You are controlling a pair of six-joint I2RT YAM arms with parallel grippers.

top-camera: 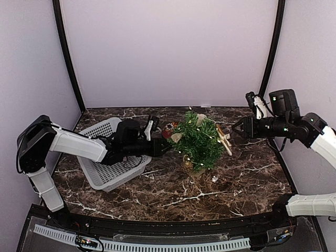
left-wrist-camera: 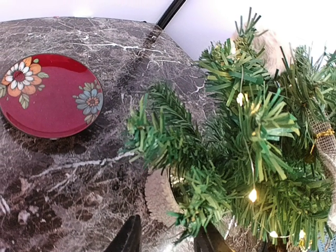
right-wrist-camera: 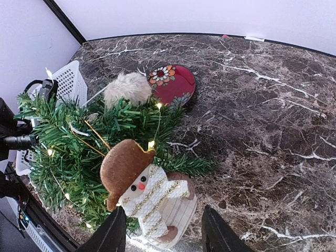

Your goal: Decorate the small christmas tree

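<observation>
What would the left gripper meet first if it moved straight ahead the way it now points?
Most likely the small christmas tree: its lower branches sit right ahead of the partly open left gripper, with the pot just behind. Exact depth is unclear.

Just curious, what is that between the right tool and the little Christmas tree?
A brown-hatted snowman ornament hangs on the small christmas tree, facing the right tool; the right wrist view shows it.

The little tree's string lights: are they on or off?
On. Small warm bulbs glow among the branches of the small christmas tree in both wrist views.
</observation>
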